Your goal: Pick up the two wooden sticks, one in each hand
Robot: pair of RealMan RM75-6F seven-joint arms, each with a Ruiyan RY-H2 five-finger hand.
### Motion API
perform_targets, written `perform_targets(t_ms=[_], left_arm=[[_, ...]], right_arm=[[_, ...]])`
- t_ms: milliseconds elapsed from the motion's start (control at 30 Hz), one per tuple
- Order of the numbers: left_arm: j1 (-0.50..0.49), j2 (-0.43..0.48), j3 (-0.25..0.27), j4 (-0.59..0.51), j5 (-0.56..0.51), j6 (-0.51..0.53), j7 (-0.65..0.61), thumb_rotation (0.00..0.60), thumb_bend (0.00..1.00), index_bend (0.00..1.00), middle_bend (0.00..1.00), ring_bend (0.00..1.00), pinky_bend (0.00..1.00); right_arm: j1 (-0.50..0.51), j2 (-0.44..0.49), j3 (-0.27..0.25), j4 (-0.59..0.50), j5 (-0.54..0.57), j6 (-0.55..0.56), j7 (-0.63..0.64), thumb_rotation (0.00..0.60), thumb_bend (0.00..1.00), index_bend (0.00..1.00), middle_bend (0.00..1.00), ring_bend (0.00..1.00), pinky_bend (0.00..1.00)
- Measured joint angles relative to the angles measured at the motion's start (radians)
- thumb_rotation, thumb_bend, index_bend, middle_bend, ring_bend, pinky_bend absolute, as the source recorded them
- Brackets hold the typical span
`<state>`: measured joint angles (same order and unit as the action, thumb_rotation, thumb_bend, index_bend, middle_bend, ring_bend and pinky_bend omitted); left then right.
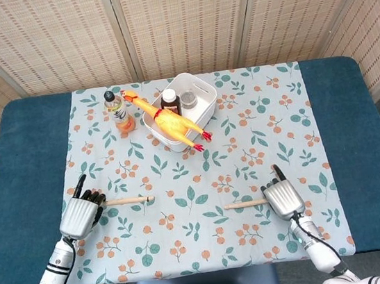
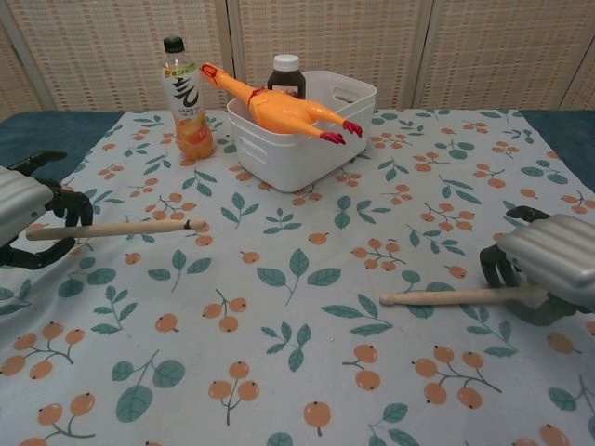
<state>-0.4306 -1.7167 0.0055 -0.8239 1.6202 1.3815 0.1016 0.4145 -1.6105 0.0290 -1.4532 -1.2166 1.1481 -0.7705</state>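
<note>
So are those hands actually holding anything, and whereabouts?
Yes: the left hand grips one wooden stick by its end; the right hand grips the other stick likewise.

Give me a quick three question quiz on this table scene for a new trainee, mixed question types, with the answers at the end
1. True or false: the left hand holds a wooden stick.
2. Multiple choice: the rubber chicken lies A) flat on the cloth, B) across the white bin, C) in the right hand.
3. Fill in: beside the bin, on its left in the head view, stands a drink ____.

Key:
1. True; its fingers wrap one end, the stick pointing toward the table's middle.
2. B; it rests on the bin's rim.
3. Bottle, with orange liquid and a black cap.
</note>
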Motion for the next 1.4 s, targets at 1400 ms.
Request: perform_targets(t_ms=[1400], left_arm=[[-0.112,0.175,-0.154,-0.712,-0.218,-0.208,0.215,0.6,0.55,0.82,0.85,0.47,0.09]], right_arm=[[0.103,-0.008,0.13,-0.173,-0.237,0.069,0.257,0.6,0.45,0.99,0.86,0.48,0.0]])
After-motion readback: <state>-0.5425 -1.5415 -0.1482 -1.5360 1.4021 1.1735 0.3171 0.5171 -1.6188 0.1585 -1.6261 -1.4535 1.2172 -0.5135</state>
